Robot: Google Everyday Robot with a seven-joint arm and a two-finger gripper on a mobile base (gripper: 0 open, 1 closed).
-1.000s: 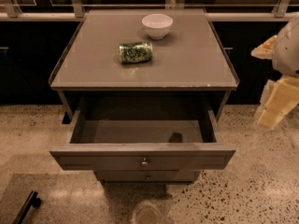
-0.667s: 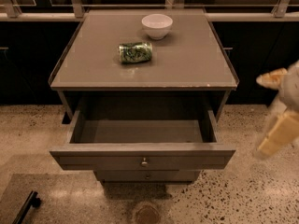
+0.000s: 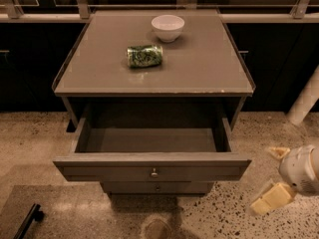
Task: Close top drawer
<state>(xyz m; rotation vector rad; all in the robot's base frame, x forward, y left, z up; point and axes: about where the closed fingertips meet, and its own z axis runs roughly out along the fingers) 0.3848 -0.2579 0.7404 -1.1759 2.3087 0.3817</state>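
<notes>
The top drawer stands pulled far out of the grey cabinet, and its inside looks empty. Its flat front panel has a small round metal knob at centre. My gripper is at the lower right, to the right of the drawer front and a little below it, over the floor and not touching the drawer. Its two cream fingers are spread apart with nothing between them.
The cabinet top carries a white bowl and a green can lying on its side. A lower drawer front shows under the open one. A black counter runs behind. A dark bar lies on the speckled floor at lower left.
My gripper has come down along the right edge, from the level of the cabinet top to just below the drawer front. The drawer, bowl and can have not moved.
</notes>
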